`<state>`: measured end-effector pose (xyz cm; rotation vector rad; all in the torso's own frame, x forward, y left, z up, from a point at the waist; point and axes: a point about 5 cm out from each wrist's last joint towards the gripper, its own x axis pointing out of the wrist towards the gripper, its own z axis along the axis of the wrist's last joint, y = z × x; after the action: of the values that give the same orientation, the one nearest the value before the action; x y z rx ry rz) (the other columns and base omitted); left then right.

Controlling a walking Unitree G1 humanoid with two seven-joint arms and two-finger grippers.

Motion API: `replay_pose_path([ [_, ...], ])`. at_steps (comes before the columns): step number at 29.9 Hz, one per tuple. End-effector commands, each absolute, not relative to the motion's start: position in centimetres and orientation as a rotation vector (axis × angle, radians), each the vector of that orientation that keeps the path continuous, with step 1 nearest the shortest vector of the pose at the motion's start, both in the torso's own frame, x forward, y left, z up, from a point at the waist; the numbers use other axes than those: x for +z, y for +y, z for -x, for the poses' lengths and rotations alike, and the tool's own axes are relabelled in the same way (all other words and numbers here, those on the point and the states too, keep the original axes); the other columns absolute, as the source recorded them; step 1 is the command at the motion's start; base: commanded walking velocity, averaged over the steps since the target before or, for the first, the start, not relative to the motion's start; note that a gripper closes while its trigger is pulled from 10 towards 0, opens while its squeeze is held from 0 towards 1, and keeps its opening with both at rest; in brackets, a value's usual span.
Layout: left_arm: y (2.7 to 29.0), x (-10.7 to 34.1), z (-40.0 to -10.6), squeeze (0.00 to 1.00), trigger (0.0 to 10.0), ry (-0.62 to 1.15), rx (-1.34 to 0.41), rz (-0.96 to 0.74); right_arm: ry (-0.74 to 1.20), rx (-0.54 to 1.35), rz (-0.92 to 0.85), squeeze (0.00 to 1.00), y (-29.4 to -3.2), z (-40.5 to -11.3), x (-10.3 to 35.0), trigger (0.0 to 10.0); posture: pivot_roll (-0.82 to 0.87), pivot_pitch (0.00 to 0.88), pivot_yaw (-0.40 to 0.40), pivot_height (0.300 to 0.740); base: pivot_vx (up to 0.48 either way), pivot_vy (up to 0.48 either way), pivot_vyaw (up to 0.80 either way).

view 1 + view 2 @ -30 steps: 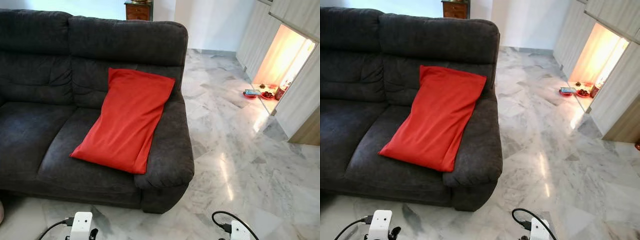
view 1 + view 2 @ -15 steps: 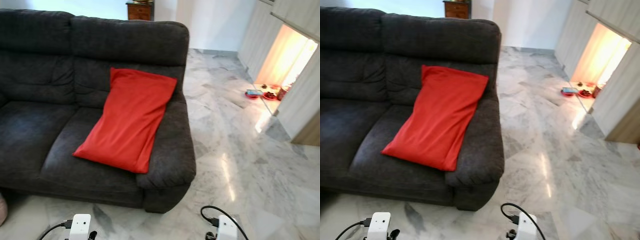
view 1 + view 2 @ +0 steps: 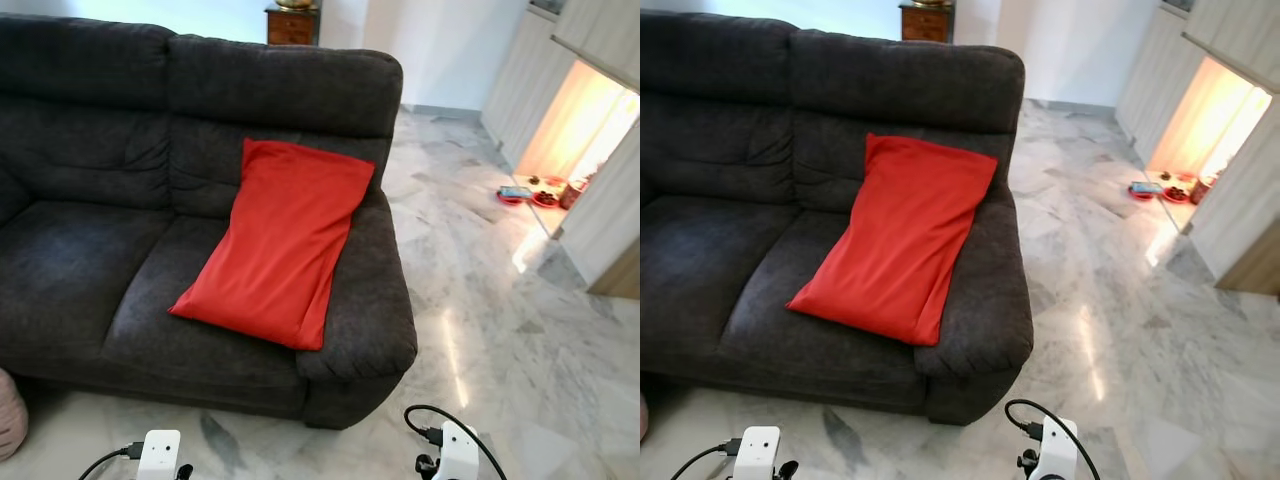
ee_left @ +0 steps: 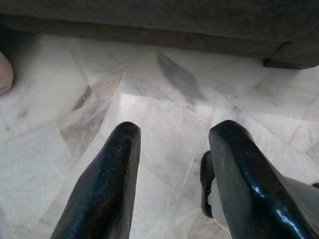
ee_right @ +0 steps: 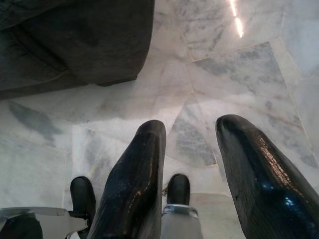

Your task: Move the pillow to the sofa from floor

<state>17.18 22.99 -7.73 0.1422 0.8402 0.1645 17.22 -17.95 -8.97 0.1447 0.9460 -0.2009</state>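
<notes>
A red pillow [image 3: 283,241] lies on the dark grey sofa [image 3: 90,250], leaning against the backrest beside the right armrest [image 3: 365,300]. Both arms hang low in front of the sofa; their white wrist units show at the bottom edge of the eye views. My left gripper [image 4: 174,134] is open over the marble floor [image 4: 164,99], nothing between its fingers. My right gripper [image 5: 192,134] is also open above the floor, near the sofa's front corner [image 5: 99,45].
Marble floor [image 3: 500,300] stretches to the right of the sofa. A lit doorway [image 3: 580,120] with small items [image 3: 530,193] on the floor lies at the far right. A wooden cabinet [image 3: 293,25] stands behind the sofa. A pinkish object [image 3: 10,415] sits at the lower left.
The whole view has shifted: the sofa and pillow now sit further right in the picture, so the camera has turned left. The pillow stays put on the sofa.
</notes>
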Motion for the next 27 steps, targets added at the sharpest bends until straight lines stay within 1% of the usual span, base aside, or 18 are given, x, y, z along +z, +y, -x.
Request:
replay_pose_path([
  [1, 22.9, -8.1, -16.6, 0.00, 10.0, 0.871, 0.172, -0.131, 0.948, -0.220, -0.142, 0.00, -19.0, -17.1, -8.9, 10.0, 0.16, 0.000, -0.103, 0.740, 0.000, 0.300, 0.00],
  [9, 23.0, -8.2, -16.4, 0.00, 10.0, 0.880, 0.172, -0.132, 0.952, -0.217, -0.140, 0.00, -19.1, -17.1, -8.9, 10.0, 0.16, 0.000, -0.102, 0.740, 0.000, 0.301, 0.00],
  [18, 22.9, -8.2, -16.3, 0.00, 10.0, 0.883, 0.168, -0.132, 0.953, -0.195, -0.139, 0.00, -18.2, -17.7, -8.8, 10.0, 0.16, 0.000, -0.104, 0.740, 0.000, 0.303, 0.00],
  [27, 22.8, -8.3, -16.2, 0.00, 10.0, 0.885, 0.174, -0.129, 0.969, -0.195, -0.139, 0.00, -18.5, -17.0, -9.0, 10.0, 0.16, 0.000, -0.103, 0.740, 0.000, 0.303, 0.00],
])
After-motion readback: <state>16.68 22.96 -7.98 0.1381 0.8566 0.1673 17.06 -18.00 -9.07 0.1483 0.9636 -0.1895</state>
